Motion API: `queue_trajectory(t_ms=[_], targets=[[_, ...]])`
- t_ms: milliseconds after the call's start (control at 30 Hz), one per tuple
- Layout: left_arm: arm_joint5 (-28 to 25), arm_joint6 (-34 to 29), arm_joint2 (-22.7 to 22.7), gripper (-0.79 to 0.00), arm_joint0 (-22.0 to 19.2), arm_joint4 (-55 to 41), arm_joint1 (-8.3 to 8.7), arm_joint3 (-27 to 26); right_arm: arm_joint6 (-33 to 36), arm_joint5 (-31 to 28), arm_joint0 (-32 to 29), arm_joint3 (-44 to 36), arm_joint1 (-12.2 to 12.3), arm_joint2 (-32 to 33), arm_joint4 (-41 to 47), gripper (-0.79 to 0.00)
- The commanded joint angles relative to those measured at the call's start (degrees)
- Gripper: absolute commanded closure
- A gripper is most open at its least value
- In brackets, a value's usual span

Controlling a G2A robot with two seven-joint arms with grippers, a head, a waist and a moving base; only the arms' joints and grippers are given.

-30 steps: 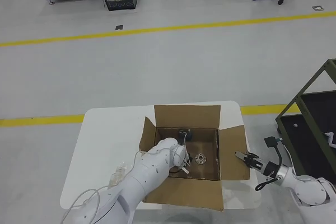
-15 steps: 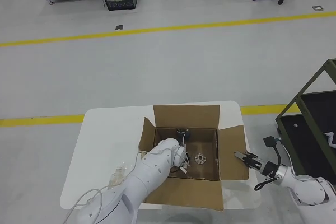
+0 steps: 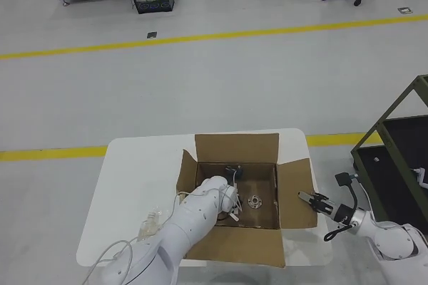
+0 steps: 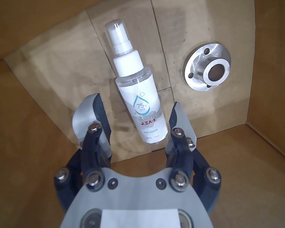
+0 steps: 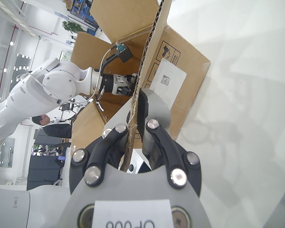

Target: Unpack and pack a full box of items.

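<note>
unpacking seems near its end: the left gripper (image 4: pixel 136 105) hangs in the box (image 3: pixel 239 147), jaws spread astride the one spray bottle (image 4: pixel 135 84) lying on its floor left of the one metal flange (image 4: pixel 207 69), so next it should drop and close on the body, while the right gripper (image 5: pixel 135 106) pinches the right flap (image 3: pixel 299 192).

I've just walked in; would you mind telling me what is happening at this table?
The robot is working on an open cardboard box on the white table. Its right tool is clamped on the box's side flap. The left tool is down inside the box, open, with a finger on either side of a spray bottle lying on the box floor, not yet gripping it. A metal flange lies beside the bottle, apart from it.
</note>
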Motion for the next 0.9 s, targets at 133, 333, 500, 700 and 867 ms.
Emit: queue_trajectory(t_ms=[133,333,500,700,867], targets=[[-0.8,0.3,-0.7,-0.529,-0.1,-0.6,-0.5,1.5,-0.1,0.1,0.1,0.1,0.0,-0.3,0.0,0.0],[-1.5,0.7,-1.2,-0.502,-0.2,-0.7,-0.97,2.7,-0.1,0.0,0.3,0.2,0.1,-0.6,0.1,0.0],[-1.9,1.2,-1.5,-0.465,-0.3,-0.3,-1.31,3.7,0.0,-0.2,0.4,-0.2,0.1,-0.8,0.3,0.0],[-2.2,1.3,-1.7,-0.419,-0.4,0.1,-1.68,4.8,0.4,-0.5,0.4,-0.7,0.2,-1.0,0.5,0.0],[-2.2,1.4,-2.1,-0.416,-0.5,0.2,-1.94,5.4,1.0,-1.1,0.5,-1.4,0.3,-1.4,1.0,0.0]])
